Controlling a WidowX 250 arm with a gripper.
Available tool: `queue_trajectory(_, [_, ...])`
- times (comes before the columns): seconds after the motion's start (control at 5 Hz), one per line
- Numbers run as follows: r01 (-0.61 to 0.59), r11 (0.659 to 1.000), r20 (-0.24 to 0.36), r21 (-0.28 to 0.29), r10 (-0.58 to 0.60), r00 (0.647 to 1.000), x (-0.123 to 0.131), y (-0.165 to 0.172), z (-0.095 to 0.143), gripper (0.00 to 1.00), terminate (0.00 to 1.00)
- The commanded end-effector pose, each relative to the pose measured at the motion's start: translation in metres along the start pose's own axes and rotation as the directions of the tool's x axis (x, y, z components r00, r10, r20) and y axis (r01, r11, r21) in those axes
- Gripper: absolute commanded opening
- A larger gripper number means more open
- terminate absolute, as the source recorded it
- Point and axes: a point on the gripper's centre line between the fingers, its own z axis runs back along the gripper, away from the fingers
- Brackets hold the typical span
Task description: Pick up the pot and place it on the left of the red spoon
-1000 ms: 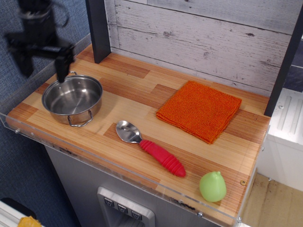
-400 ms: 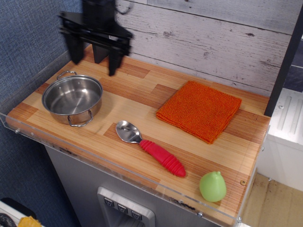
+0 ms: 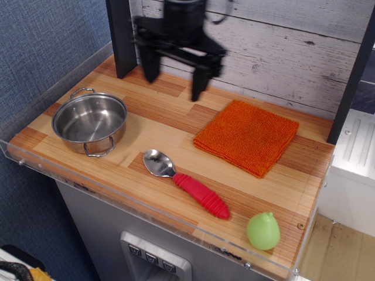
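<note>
Pot (image 3: 89,123): small round stainless-steel pot, shallow and shiny, nothing inside it; it stands upright at the left end of the desk (image 3: 176,117), near the front edge
Pot handles: two thin wire loops, one at the back left of the rim, one at the front pointing toward the front edge
Red spoon (image 3: 186,182): lies flat to the right of the pot and apart from it, metal bowl toward the pot, thick ribbed red handle running off to the front right
Pot against spoon: the pot already sits on the spoon's left, with bare wood between the two
Pincer (image 3: 173,78): dark and a little blurred, hanging high over the back middle of the desk; its two prongs are spread wide with nothing between them
Pincer against pot: well apart, up and to the right of the pot, touching nothing
Orange cloth (image 3: 246,136): folded square lying flat on the right half of the desk, behind the spoon handle
Green pear toy (image 3: 263,230): upright at the front right corner, clear of everything else
Step in hand: judged as the close of the task, since the pot is set down left of the spoon and the pincer is off it
Next move: probably nothing more than keeping the arm clear; if the placing is to be tightened, the prongs would have to come down over the pot's rim or a loop handle
Risk: thin shiny rim, so a grip could slip
</note>
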Motion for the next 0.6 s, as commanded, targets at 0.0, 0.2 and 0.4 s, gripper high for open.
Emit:
queue_trajectory(0.0, [0.059,0.994,0.089,-0.09,-0.051,0.995,-0.008,-0.049,0.027,1.0,0.0])
queue_trajectory(0.2, [0.06,0.984,0.126,-0.166,-0.039,0.991,-0.015,-0.056,0.038,1.0,0.0])
queue_trajectory(0.4, [0.06,0.984,0.126,-0.166,-0.039,0.991,-0.015,-0.056,0.038,1.0,1.0])
